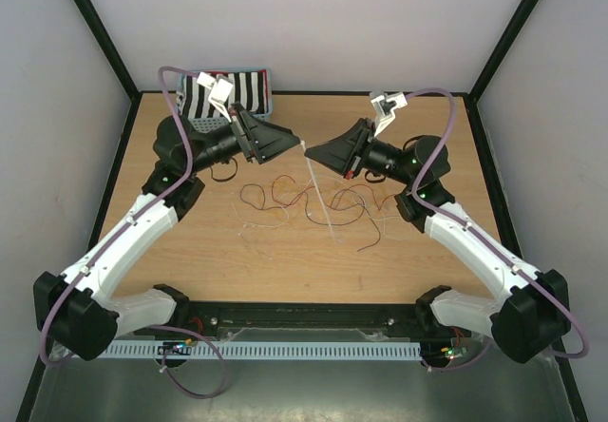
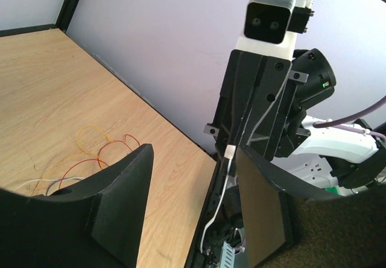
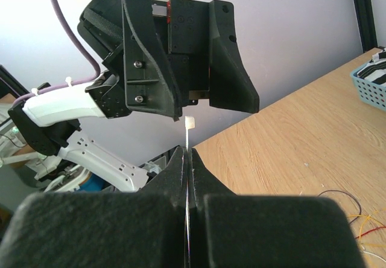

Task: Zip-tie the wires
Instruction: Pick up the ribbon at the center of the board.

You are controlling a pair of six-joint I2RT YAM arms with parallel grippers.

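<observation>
The wires (image 1: 285, 197) lie in thin red, orange, yellow and dark loops on the wooden table, and also show as wires (image 2: 90, 153) and wires (image 3: 357, 220) in the wrist views. My right gripper (image 1: 313, 153) (image 3: 188, 154) is shut on a white zip tie (image 1: 321, 194), held above the wires. The tie's head (image 3: 190, 124) sticks out past the fingertips and its tail hangs toward the table. My left gripper (image 1: 294, 143) (image 2: 194, 153) faces it, open. The zip tie (image 2: 228, 171) hangs close to its right finger (image 2: 265, 207) without either pad touching it.
A blue basket (image 1: 270, 89) (image 3: 369, 84) holding a black-and-white striped cloth stands at the back left of the table. Black frame rails border the table. Purple cables loop over both arms.
</observation>
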